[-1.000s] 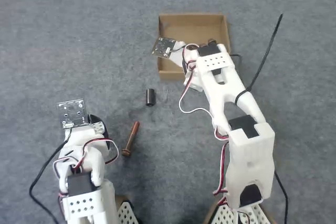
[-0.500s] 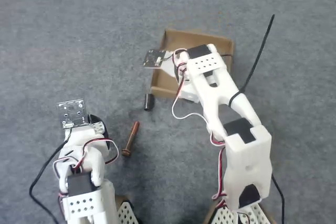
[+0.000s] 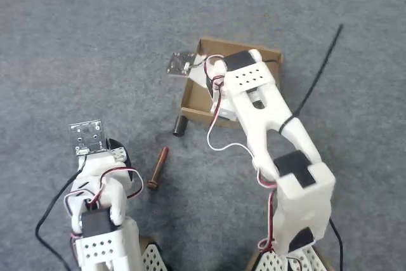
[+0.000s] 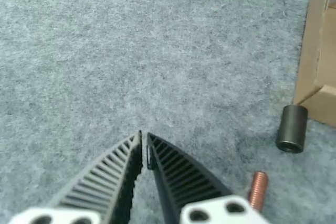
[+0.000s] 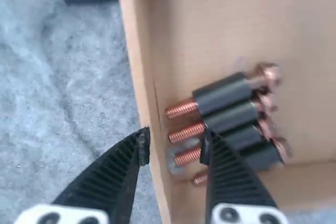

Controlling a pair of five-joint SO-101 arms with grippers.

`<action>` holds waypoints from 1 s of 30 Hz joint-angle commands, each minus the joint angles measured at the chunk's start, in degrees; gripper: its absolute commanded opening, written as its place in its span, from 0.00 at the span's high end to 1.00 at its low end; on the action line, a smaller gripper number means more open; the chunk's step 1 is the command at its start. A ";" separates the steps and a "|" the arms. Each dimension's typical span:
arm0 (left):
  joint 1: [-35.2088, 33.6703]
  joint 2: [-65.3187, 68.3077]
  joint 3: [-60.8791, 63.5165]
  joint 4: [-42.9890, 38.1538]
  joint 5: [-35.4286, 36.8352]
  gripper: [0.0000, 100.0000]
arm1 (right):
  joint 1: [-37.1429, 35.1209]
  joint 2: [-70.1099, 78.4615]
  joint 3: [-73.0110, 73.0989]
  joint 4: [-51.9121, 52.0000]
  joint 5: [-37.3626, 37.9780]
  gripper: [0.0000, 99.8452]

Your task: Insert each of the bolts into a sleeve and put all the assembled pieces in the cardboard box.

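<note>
A tilted cardboard box (image 3: 268,55) lies at the table's middle back, with my right arm (image 3: 254,87) over it. In the right wrist view my right gripper (image 5: 174,148) is open and straddles the box's wall (image 5: 137,72), one finger outside and one inside. Several copper bolts in black sleeves (image 5: 228,109) lie side by side in the box. A loose black sleeve (image 3: 180,125) lies just outside the box's near left corner. A bare copper bolt (image 3: 158,167) lies closer to my left arm (image 3: 101,176). My left gripper (image 4: 144,140) is shut and empty, low over the carpet.
Grey carpet (image 3: 76,61) covers the table. A black cable (image 3: 320,68) runs back on the right of the box. In the left wrist view the loose sleeve (image 4: 292,128) lies by the box corner (image 4: 317,66), with the bolt's threaded tip (image 4: 257,190) nearer.
My right arm swung left and the box slid and turned with it, ending up against the loose sleeve, which shifted slightly. The left arm has not moved.
</note>
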 commanded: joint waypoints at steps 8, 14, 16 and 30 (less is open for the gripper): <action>0.09 0.88 -0.75 0.09 -0.70 0.99 | -1.36 -17.98 -3.69 -0.22 -43.87 0.95; 0.00 0.88 -0.75 0.18 -0.70 0.99 | -1.89 -19.38 -1.14 3.56 -53.63 0.95; 0.00 0.88 -0.75 0.18 -0.70 0.99 | -3.74 -19.21 0.26 3.74 -54.95 0.95; 0.09 0.88 -0.75 0.09 -0.70 0.99 | -11.03 -13.67 8.88 -9.10 -69.36 0.95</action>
